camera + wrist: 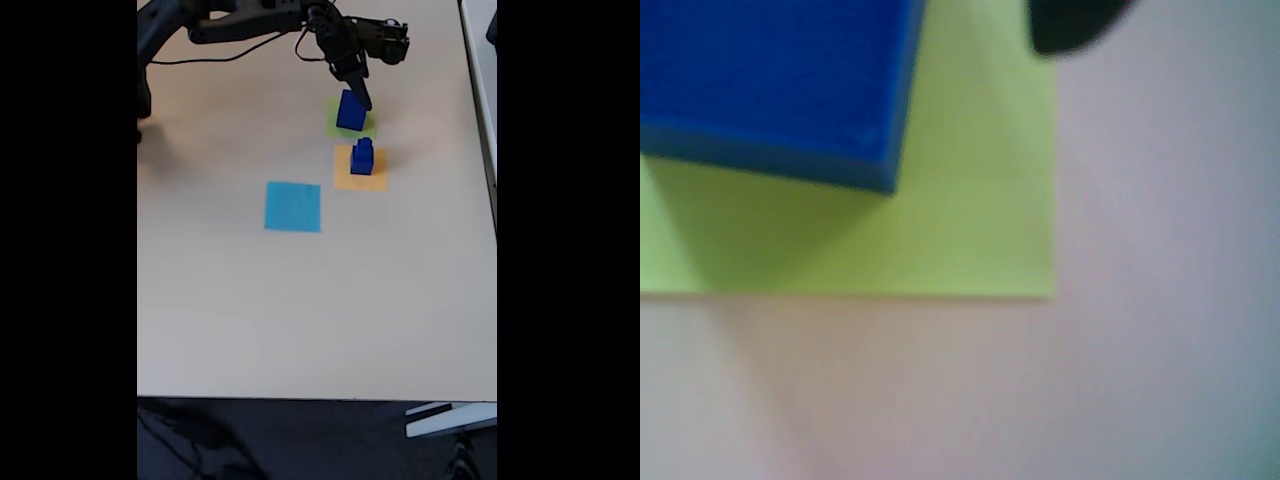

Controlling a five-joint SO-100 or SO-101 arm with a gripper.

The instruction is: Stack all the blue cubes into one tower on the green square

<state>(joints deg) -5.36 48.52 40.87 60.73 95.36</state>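
Sitting upper right in the fixed view: one large blue cube [351, 111] on the green square [366, 128], gripper [361, 97] just above, jaws unreadable. Standing on one orange square [360, 180]: a stack of two or three smaller cubes [362, 158]. Lying mid-frame: one light blue square [293, 206].

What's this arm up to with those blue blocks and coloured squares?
A black robot arm reaches across the pale table, its gripper right at a large dark blue cube sitting on the flat yellow-green paper square. Whether the jaws are gripping it is unclear. Just below in the fixed view, a small stack of dark blue cubes stands on an orange paper square, and a light blue paper square lies bare nearby.
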